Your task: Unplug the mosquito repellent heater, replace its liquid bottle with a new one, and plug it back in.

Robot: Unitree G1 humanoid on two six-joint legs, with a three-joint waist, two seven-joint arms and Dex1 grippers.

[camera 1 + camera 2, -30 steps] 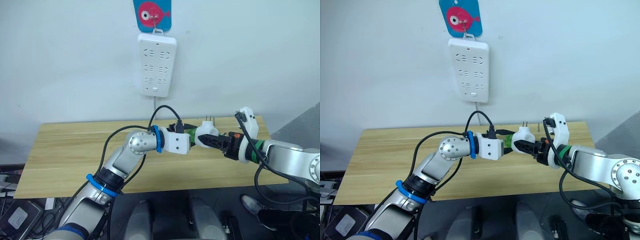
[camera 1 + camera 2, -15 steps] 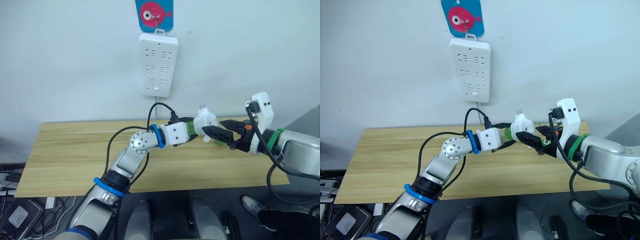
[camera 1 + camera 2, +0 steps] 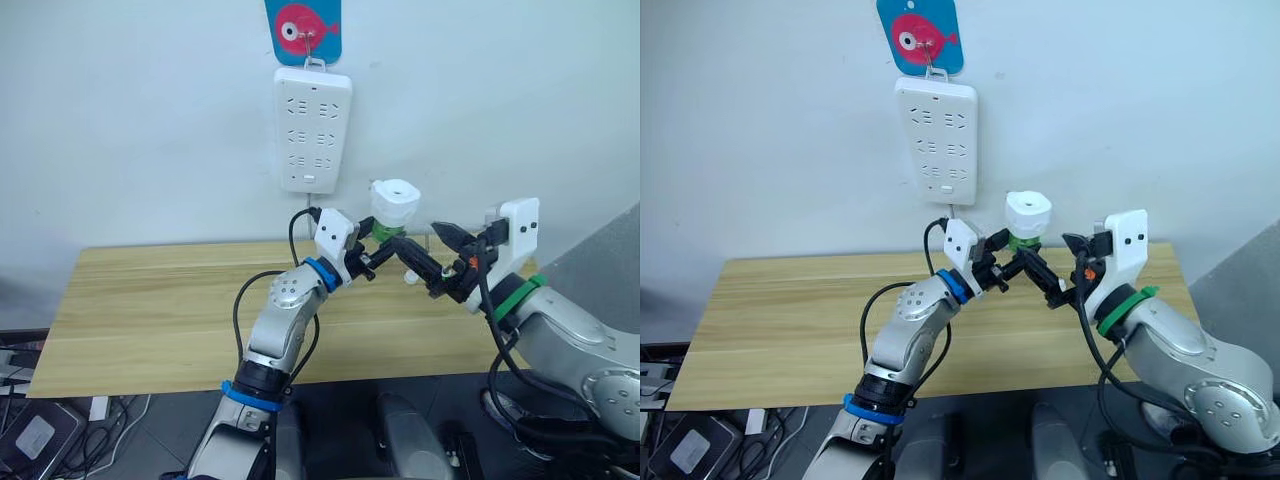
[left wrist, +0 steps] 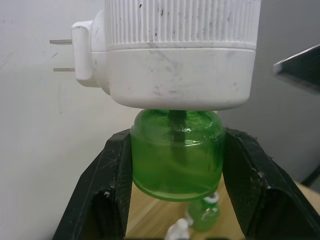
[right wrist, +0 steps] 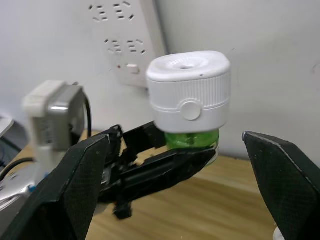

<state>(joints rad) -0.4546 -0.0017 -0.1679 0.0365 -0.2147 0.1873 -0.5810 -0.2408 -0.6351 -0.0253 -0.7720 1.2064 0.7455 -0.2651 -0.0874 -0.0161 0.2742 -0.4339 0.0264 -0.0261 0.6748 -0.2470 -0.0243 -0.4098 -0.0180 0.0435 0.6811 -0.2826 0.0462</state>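
From the head views, heater (image 3: pixel 394 203) upright above the table (image 3: pixel 140 300), below the power strip (image 3: pixel 313 130), left gripper (image 3: pixel 381 240) pinching its green bottle (image 4: pixel 176 152), right gripper (image 3: pixel 432 252) spread wide beside; left wrist adds plug prongs, ribbed scuffed plastic, another bottle (image 4: pixel 204 213) below.

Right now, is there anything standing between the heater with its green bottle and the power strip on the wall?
Nothing visible does. The left gripper holds the green bottle with the heater on top, in open air. The power strip hangs on the wall above and to the robot's left of it. The open right gripper is on the far side.
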